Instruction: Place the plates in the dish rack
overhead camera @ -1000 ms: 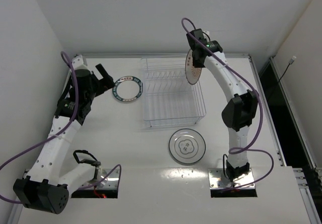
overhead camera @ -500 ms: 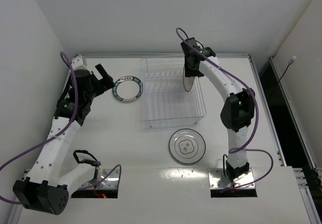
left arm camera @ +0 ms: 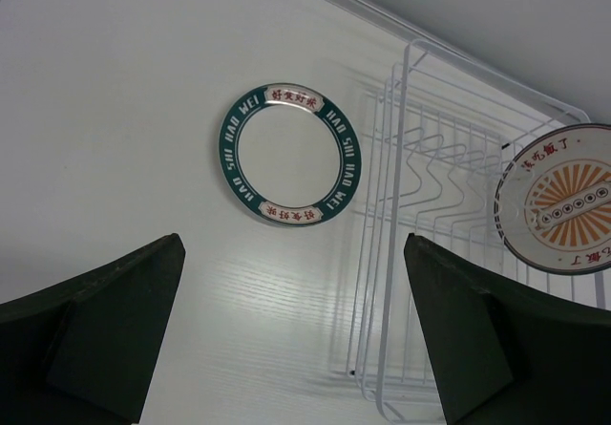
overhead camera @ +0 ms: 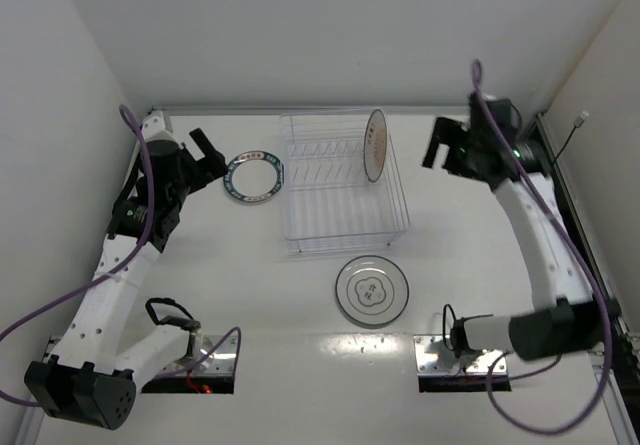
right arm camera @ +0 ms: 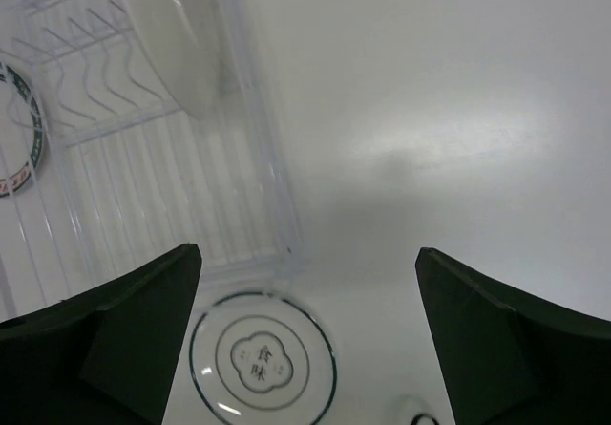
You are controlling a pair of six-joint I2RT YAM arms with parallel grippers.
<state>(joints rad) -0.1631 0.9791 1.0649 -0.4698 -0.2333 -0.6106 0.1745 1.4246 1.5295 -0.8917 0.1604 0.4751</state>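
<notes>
Dish rack point(overhead camera: 330, 220): sunburst plate point(overhead camera: 376, 146) standing on edge.

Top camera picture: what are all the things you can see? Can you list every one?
dish rack: one, clear, far middle of the table
orange sunburst plate: one, white, standing on edge in the rack's right side
teal-rimmed plate: one, white, flat, left of the rack
grey flower plate: one, white, flat, near side of the rack
table: one, white
left gripper: one, black, open, beside the teal-rimmed plate
right gripper: one, black, open, right of the rack
</notes>
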